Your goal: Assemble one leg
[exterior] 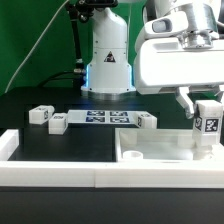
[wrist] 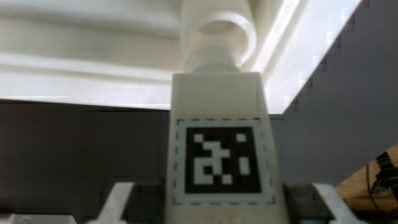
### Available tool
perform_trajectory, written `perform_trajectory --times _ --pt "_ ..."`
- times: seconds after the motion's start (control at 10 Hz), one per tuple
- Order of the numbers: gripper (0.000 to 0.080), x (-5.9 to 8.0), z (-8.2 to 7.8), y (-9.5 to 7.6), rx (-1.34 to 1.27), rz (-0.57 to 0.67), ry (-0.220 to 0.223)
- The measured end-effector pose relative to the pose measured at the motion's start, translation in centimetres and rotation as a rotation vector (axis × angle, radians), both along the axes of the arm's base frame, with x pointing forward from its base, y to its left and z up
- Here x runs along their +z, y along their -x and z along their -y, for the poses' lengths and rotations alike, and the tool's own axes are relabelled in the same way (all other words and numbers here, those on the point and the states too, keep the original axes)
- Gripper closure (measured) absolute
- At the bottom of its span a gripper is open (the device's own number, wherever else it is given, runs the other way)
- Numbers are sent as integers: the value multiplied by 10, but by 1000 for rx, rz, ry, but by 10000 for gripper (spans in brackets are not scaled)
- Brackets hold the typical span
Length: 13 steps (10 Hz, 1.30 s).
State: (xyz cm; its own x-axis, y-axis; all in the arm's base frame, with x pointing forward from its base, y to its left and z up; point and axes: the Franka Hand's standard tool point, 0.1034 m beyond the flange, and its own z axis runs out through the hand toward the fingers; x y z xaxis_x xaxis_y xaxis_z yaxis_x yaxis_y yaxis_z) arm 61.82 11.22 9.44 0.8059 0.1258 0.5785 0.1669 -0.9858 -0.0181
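My gripper [exterior: 206, 108] is shut on the leg [exterior: 207, 124], a small white post with a black-and-white tag. It holds the leg upright over the exterior view's right end of the large flat white tabletop [exterior: 150, 150]. I cannot tell whether the leg's lower end touches the tabletop. In the wrist view the leg [wrist: 222, 150] fills the middle between my fingers [wrist: 118, 202]. Its rounded screw tip [wrist: 217, 35] points at the round socket in the tabletop's corner.
Three more white legs lie on the black table: two at the exterior view's left [exterior: 40, 115] [exterior: 58, 122] and one nearer the middle [exterior: 147, 121]. The marker board [exterior: 100, 119] lies between them. A white rail [exterior: 60, 178] borders the front and left. The arm's base [exterior: 108, 60] stands behind.
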Motion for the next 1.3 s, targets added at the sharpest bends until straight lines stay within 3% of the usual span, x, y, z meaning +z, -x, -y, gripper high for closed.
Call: perform_trajectory --times 0.4,0.7,1.3 --pt "509 0 -7 2 8 14 0" --pt "509 5 -2 4 0 -9 -1" --pt "509 -5 -2 8 1 -12 2"
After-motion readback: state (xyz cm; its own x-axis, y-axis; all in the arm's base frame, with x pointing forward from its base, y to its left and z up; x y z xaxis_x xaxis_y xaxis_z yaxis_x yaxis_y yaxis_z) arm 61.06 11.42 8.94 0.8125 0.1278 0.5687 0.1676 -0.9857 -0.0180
